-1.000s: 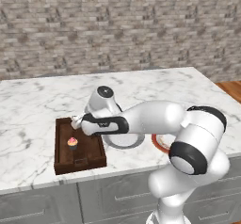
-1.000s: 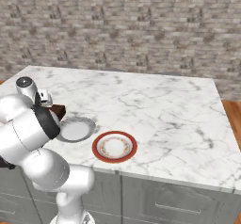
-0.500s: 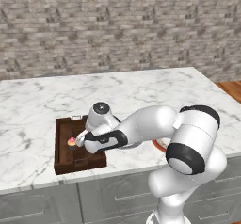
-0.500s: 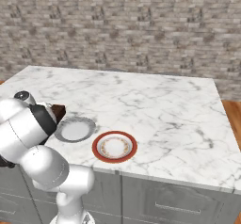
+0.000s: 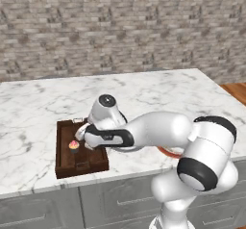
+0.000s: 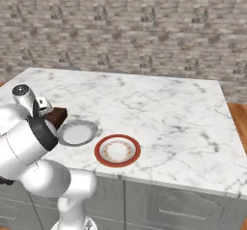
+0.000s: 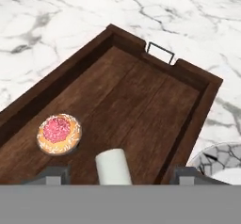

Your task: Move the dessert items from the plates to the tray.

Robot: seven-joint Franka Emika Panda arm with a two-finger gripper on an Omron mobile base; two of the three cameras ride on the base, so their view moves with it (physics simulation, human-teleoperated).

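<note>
Brown wooden tray [image 7: 155, 100]: set on the marble counter [image 6: 159, 108], just beside the grey plate [image 6: 76, 132]. Cupcake [image 7: 59, 133]: stood upright on the tray floor. Marshmallow [image 7: 113, 166]: laid on the tray floor between the fingertips [image 7: 54, 175], near the cupcake. Gripper [image 7: 117, 175]: held low over the tray, jaws parted, nothing clamped. Grey plate and red-rimmed plate [image 6: 117, 150]: both seen bare. Risk, as judged: the marshmallow could be nudged or rolled into the cupcake if a fingertip were dragged sideways on lifting; a straight rise is called for.
</note>
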